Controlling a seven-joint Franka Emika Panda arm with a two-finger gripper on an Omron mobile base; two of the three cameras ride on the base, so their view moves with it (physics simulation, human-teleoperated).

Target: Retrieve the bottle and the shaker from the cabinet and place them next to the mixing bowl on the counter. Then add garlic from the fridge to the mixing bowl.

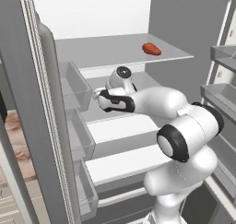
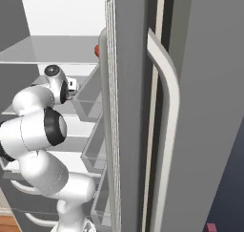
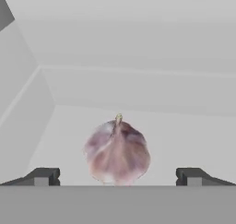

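White walls and grey shelves of the open fridge (image 1: 115, 52) surround my reach, with its door standing wide at my left and clear bins (image 1: 73, 87) stacked on its inside. From the hand view my gripper (image 3: 117, 177) is spread as wide as it goes, one dark fingertip (image 3: 44, 176) at each side, holding nothing. Between them, just ahead and not touching either, sits one garlic (image 3: 117, 151) bulb, pale with purple streaks, stem up, resting on a pale shelf near the back corner. My arm (image 1: 156, 103) rises from the base, bends at the elbow and stretches roughly level into the middle shelf space, the wrist pointing toward the fridge's back left. One orange-red vegetable (image 1: 151, 49) lies on the shelf above, well apart from my hand. Outside the door on the left, a strip of counter (image 1: 16, 144) shows in the left base view.
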